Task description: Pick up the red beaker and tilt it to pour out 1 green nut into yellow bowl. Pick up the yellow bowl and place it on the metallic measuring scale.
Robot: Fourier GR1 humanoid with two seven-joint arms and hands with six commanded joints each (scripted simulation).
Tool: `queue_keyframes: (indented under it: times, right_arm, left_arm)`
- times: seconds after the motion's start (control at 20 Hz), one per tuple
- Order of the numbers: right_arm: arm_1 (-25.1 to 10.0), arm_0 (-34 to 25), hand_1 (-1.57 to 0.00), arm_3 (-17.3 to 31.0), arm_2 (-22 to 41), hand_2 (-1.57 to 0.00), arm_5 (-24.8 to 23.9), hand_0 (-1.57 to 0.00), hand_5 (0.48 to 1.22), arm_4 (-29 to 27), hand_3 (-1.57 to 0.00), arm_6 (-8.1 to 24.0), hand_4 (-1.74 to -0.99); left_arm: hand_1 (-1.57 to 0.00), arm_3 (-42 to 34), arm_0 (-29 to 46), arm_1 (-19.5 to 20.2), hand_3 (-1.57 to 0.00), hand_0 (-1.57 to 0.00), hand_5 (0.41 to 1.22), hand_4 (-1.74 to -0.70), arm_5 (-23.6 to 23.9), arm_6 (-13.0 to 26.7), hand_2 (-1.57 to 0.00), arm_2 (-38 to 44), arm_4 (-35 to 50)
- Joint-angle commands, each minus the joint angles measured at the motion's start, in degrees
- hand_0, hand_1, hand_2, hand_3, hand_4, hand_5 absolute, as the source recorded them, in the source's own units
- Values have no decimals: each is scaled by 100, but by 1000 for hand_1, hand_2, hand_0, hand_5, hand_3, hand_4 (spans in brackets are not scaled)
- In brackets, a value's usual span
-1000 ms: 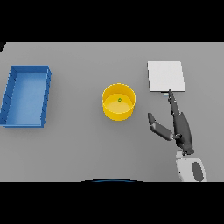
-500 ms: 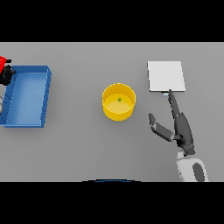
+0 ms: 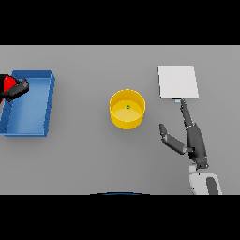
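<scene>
Table (image 3: pixel 84 159): grey, fills the frame.
Bowl (image 3: pixel 127 109): yellow, upright, centre of frame, standing on the table.
Nut (image 3: pixel 128 107): green, small, lying inside the bowl.
Scale (image 3: pixel 177 81): pale square plate, upper right, apart from the bowl.
Right hand (image 3: pixel 192 138): lower right, fingers straight and spread, holding nothing; longest fingertip reaches to the scale's lower edge; thumb points toward the bowl, to its lower right, not touching it.
Bin (image 3: pixel 29 102): blue tray, left side.
Beaker (image 3: pixel 8 83): red, at the far left edge over the bin's upper left corner, well apart from the bowl.
Left hand (image 3: pixel 16 89): dark fingers wrapped round the beaker at the left edge.
</scene>
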Motion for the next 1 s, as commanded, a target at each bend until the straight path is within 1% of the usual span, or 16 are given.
queue_keyframes:
  times: [0.0,0.05,0.15,0.25,0.3,0.35,0.45,0.5,0.55,0.6,0.7,0.75,0.8,0.9,0.95]
  right_arm:
    - [27,-36,1,18,28,1,-34,1,665,59,1,86,-1181]
    - [20,-20,1,-65,51,1,-33,1,667,87,1,152,-1182]
    - [3,-25,1,-42,-4,1,9,1,667,-12,1,184,-1187]
    - [-13,-16,1,-70,20,1,-17,1,666,55,1,158,-1187]
    - [7,1,1,-61,42,1,-8,1,668,67,1,232,-1188]
    - [42,-39,1,-67,48,1,-30,1,663,69,1,284,-1187]
    - [18,-69,1,-74,96,1,-70,1,660,208,1,366,-1192]
    - [-9,-72,1,-78,126,1,-100,1,660,311,1,395,-1195]
    - [-50,-69,1,-96,142,1,-131,1,660,407,1,430,-1203]
    - [-85,-91,1,-131,186,1,-96,1,662,466,1,475,-1198]
    - [-190,-244,1,-129,312,1,197,1,694,431,1,377,-1162]
    - [-348,-416,1,-62,346,1,336,1,708,499,1,348,-1180]
    - [-456,-654,1,33,374,1,397,1,709,624,1,506,-1202]
    - [-698,-916,1,98,536,1,699,1,707,771,1,470,-1234]
    - [-855,-1088,1,119,577,1,827,1,700,882,1,586,-1255]
  left_arm:
    - [-604,-80,-5,48,-577,-746,740,-968,-144,19,-613,-13,64]
    - [-483,-126,-12,86,-462,-596,723,-916,-281,16,-490,-41,94]
    - [-309,-105,31,86,-295,-381,698,-851,-405,-12,-313,-22,196]
    - [-197,-27,14,90,-189,-244,684,-815,-455,-99,-200,28,242]
    - [-158,2,-46,35,-151,-195,679,-802,-449,-104,-160,14,214]
    - [-126,33,-29,36,-120,-156,678,-797,-401,-195,-128,82,261]
    - [-80,77,-82,45,-77,-99,674,-785,-368,-318,-81,137,249]
    - [-64,105,-66,-15,-61,-79,674,-783,-309,-423,-65,159,259]
    - [-51,51,-8,6,-49,-63,674,-785,-269,-570,-52,223,317]
    - [-41,45,-18,15,-39,-50,671,-786,-238,-583,-41,249,324]
    - [-26,75,-8,-54,-24,-32,679,-780,-153,-653,-26,234,289]
    - [-20,70,-16,-46,-19,-25,685,-776,-154,-614,-21,213,266]
    - [-16,97,-26,-84,-15,-20,693,-779,-150,-623,-16,204,269]
    - [-10,113,-39,-106,-9,-12,704,-786,-151,-622,-10,218,296]
    - [-8,93,-27,-117,-7,-10,707,-790,-170,-625,-8,214,321]
